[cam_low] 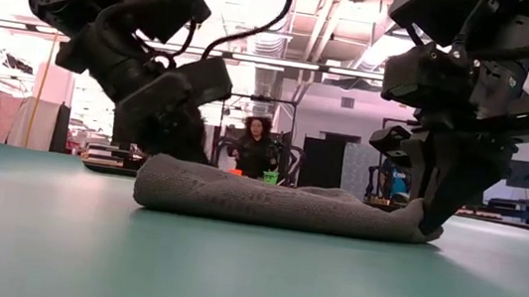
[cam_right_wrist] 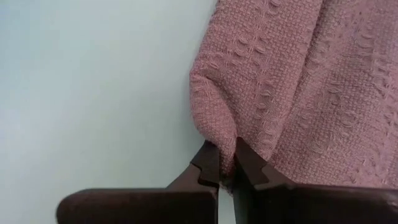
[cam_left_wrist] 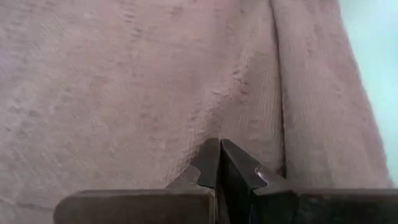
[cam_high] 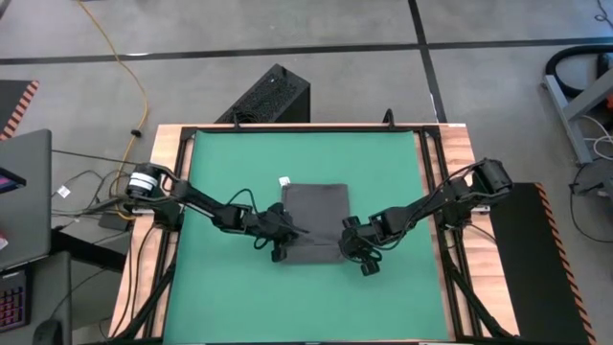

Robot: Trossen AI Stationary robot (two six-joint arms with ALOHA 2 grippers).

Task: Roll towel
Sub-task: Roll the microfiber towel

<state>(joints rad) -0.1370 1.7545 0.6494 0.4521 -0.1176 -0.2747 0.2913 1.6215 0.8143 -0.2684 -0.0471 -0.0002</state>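
Pinching the near edge of the towel (cam_high: 314, 224) with my right gripper, I am at the very start of the roll. My right gripper (cam_right_wrist: 225, 167) has its fingers narrowed onto a small fold of cloth at the near right corner, and that corner is lifted slightly off the green mat (cam_high: 220, 172). My left gripper (cam_left_wrist: 217, 163) sits at the near left corner with its fingers fully together, tips down against the cloth; I cannot tell whether any cloth is caught between them. In the low view the towel (cam_low: 278, 202) looks thicker along the near edge, perhaps a first fold. Beyond my grippers the rest lies flat near the mat's middle, its white tag (cam_high: 284, 180) at the far left corner. I judge almost all the rolling is still left.
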